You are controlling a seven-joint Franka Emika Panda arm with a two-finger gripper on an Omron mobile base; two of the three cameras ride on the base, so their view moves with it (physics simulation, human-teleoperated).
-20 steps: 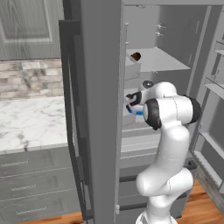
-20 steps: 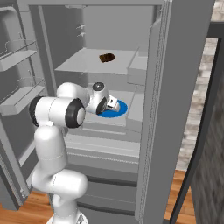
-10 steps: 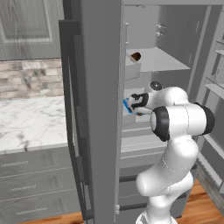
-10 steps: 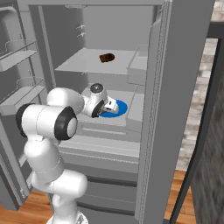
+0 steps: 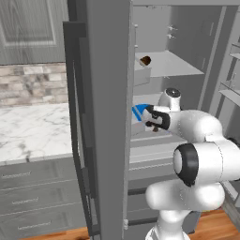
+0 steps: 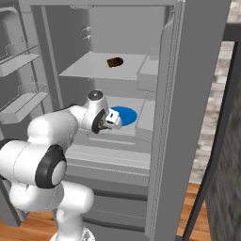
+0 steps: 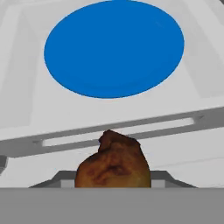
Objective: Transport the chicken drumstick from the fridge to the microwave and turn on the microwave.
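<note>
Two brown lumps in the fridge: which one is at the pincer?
The chicken drumstick, held at the pincer off the blue plate. The dark lump sits on the upper shelf.

The fridge (image 6: 164, 117) stands open, its middle shelf (image 6: 129, 132) free along the front edge, with a flat blue plate (image 7: 113, 48) lying toward the back. The upper shelf (image 6: 94, 70) closes in overhead, and the open door (image 5: 105, 117) walls off one side.

The drumstick (image 7: 113, 166) is mottled brown-tan. The plate (image 7: 114, 47) is plain blue; the fridge (image 6: 197, 70) grey, the counter (image 5: 33, 133) white marbled.
</note>
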